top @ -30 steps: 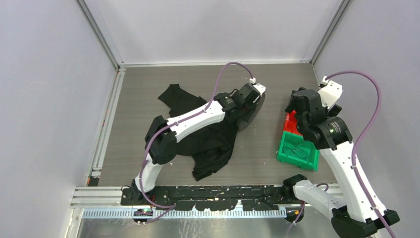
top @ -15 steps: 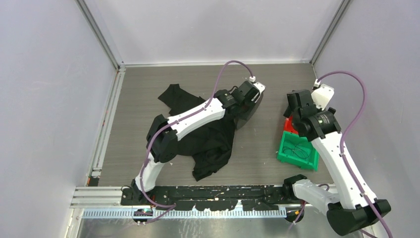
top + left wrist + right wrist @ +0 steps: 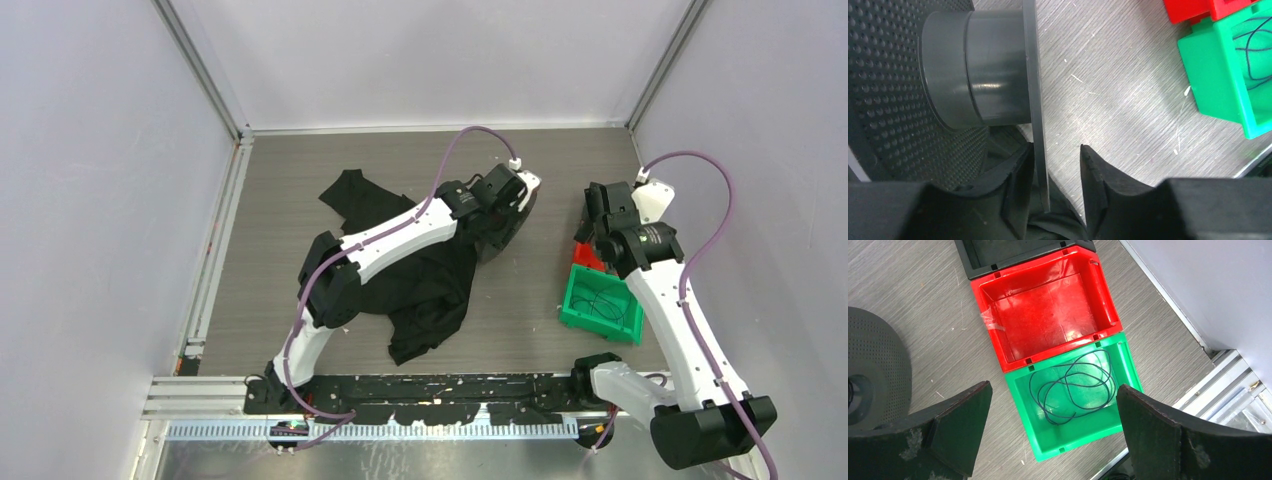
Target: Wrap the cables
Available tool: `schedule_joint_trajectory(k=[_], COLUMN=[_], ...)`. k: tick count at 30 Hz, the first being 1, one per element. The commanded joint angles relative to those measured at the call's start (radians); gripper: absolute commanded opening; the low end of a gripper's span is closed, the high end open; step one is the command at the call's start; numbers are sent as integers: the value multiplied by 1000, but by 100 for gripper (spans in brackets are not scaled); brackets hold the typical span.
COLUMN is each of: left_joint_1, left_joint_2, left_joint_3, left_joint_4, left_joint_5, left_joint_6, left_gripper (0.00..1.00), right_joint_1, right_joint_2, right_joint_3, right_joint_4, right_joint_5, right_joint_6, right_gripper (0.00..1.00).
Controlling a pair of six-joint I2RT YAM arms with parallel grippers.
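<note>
Cable (image 3: 1073,387) is seen lying in loose dark loops on the floor of the green bin (image 3: 1083,432), at the right side of the table (image 3: 300,170). A red bin (image 3: 1048,315) is set against the green one on its far side, and a black bin (image 3: 1013,252) lies beyond that. The right gripper (image 3: 1053,387) is held above the bins with its jaws spread wide; nothing is gripped.

The left gripper (image 3: 1055,165) is placed at the grey spool (image 3: 993,75), beside a black cloth (image 3: 420,280). Its jaws are partly parted around the edge of the spool's thin flange. The flange is seen close against the left finger (image 3: 1015,175), while a clear gap is left to the right finger (image 3: 1095,175), so the flange is straddled rather than clamped.
</note>
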Motion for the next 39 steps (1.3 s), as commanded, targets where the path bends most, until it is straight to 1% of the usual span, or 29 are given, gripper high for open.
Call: schedule_joint_trajectory(k=[1, 5, 6, 12, 16, 18, 22, 25, 27, 28, 29, 31, 32, 33, 35, 36, 39], left_joint_1=[-4, -4, -4, -6, -6, -6, -6, -6, -5, -5, -6, -4, -4, -3, 2, 10, 43], left_joint_2=[-25, -43, -51, -131, -160, -180, -233, -274, -302, -318, -334, -368, -384, -402, -441, -462, -523], left_joint_3=[31, 27, 23, -8, 25, 30, 21, 11, 5, 1, -6, -16, -23, -32, -69, -90, -157], left_joint_4=[-1, -5, -1, 16, -23, -36, -51, -62, -66, -66, -67, -68, -68, -66, -52, -42, -9], left_joint_5=[27, 19, 21, 17, 42, 70, 57, 57, 55, 54, 22, -17, -40, -61, -104, -119, -128], left_joint_6=[6, 10, 8, -5, -3, -5, -4, -9, -15, -19, -22, -29, -31, -33, -39, -46, -64], left_gripper=[44, 55, 55, 57, 58, 58, 58, 59, 59, 59, 59, 59, 59, 59, 59, 59, 59], right_joint_1=[-13, -19, -21, -61, -139, -161, -178, -252, -294, -309, -321, -334, -334, -335, -339, -339, -339], right_joint_2=[-14, -16, -15, 0, 35, 55, 68, 71, 69, 68, 66, 67, 74, 82, 98, 107, 131], right_joint_3=[5, 10, 12, 34, 34, 21, -15, -47, -76, -96, -116, -153, -151, -149, -163, -180, -273], right_joint_4=[25, 24, 25, -9, -20, -28, -35, -28, -12, -2, 6, 30, 31, 32, 48, 61, 126], right_joint_5=[-7, -8, -9, -21, -133, -155, -190, -251, -333, -360, -381, -399, -399, -392, -419, -440, -482], right_joint_6=[1, -3, -7, -35, -45, -35, -15, -10, -6, 3, 17, 44, 46, 55, 70, 81, 140], right_gripper=[100, 100, 100, 100, 100, 100, 100, 100, 99, 98, 97, 92, 89, 84, 76, 74, 72])
